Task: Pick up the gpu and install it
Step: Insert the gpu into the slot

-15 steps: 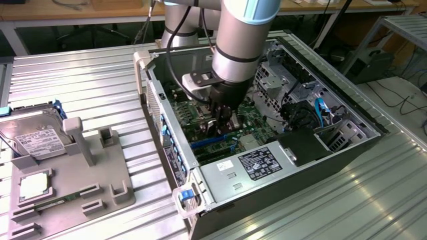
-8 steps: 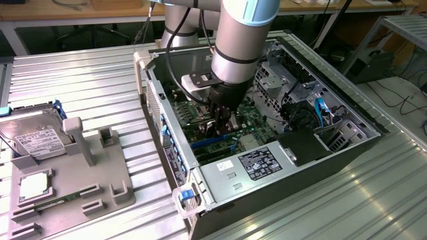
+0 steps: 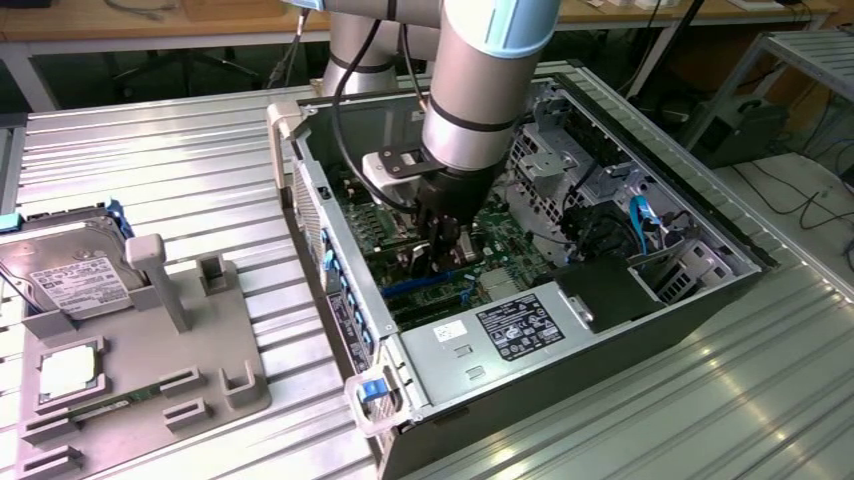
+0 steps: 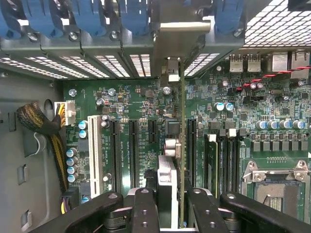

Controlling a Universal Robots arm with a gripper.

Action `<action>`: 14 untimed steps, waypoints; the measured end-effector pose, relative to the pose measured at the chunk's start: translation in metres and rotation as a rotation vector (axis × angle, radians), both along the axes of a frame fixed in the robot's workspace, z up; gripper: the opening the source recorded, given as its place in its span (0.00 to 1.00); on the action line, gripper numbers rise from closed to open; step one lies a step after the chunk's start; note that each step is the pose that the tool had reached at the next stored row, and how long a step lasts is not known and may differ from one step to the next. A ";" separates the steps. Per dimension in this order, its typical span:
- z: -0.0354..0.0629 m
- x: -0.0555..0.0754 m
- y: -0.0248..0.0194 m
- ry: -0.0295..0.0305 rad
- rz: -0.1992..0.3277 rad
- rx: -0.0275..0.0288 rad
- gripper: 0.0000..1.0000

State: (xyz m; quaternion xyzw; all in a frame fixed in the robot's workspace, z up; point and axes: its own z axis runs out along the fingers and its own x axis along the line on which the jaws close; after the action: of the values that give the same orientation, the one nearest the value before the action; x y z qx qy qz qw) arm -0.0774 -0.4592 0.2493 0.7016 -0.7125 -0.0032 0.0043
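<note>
Wrist view: the gripper (image 4: 171, 206) is clamped narrowly on the gpu (image 4: 168, 170), which stands on edge over the motherboard (image 4: 136, 102) between its slots (image 4: 115, 155); exterior view: the arm reaches down into the open computer case (image 3: 587, 350); a hard drive (image 3: 74, 280) and memory stick (image 3: 96, 408) sit in the grey holder (image 3: 200, 390) on the exterior view's left.

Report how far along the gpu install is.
Done: the gpu is picked up and inside the computer case. In hand: the gripper grips it edge-on over the motherboard slots. Left: full seating cannot be told, and it is not yet released.
</note>
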 end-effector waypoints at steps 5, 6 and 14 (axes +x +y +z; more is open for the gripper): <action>-0.0021 0.000 0.0000 0.0023 0.000 0.0012 0.29; -0.0021 0.000 0.0000 0.0024 0.000 0.0012 0.29; -0.0024 0.000 0.0006 0.0022 0.000 0.0016 0.29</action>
State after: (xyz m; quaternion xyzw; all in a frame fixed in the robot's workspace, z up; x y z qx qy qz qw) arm -0.0774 -0.4587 0.2469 0.7017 -0.7125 -0.0045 0.0045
